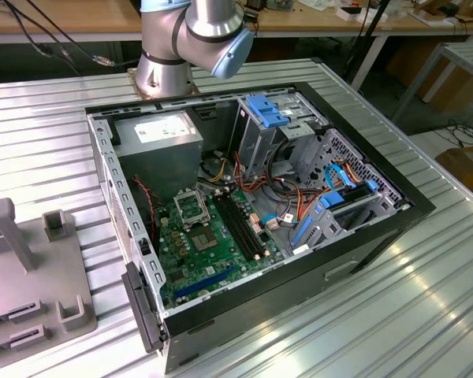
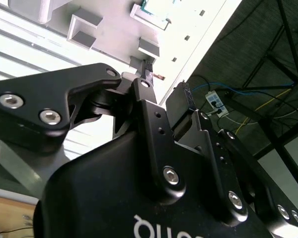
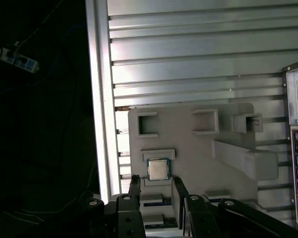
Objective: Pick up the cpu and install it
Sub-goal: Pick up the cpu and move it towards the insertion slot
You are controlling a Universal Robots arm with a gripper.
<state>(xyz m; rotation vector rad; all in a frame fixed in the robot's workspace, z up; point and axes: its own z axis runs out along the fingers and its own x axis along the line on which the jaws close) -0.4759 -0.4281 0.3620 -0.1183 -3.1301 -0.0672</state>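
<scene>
Gripper (image 3: pixel 156 194), first wrist view: jaws spread and empty, fingers (image 3: pixel 134 187) over the grey fixture plate (image 3: pixel 188 158). The cpu (image 3: pixel 158 169): flat, metal face up, seated on that plate just beyond the fingertips, in line with the gap between them, edges roughly square to the jaws. Plate rests on the ribbed table (image 1: pixel 55 118) at the exterior view's left, well apart from the motherboard (image 1: pixel 213 250).

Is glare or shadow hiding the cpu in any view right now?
First wrist view: the cpu sits evenly lit on the grey holder, no glare, darkness only beyond the table. Second wrist view: the table is blown out white. Exterior view: bright reflections streak the table, the case interior is readable.
</scene>
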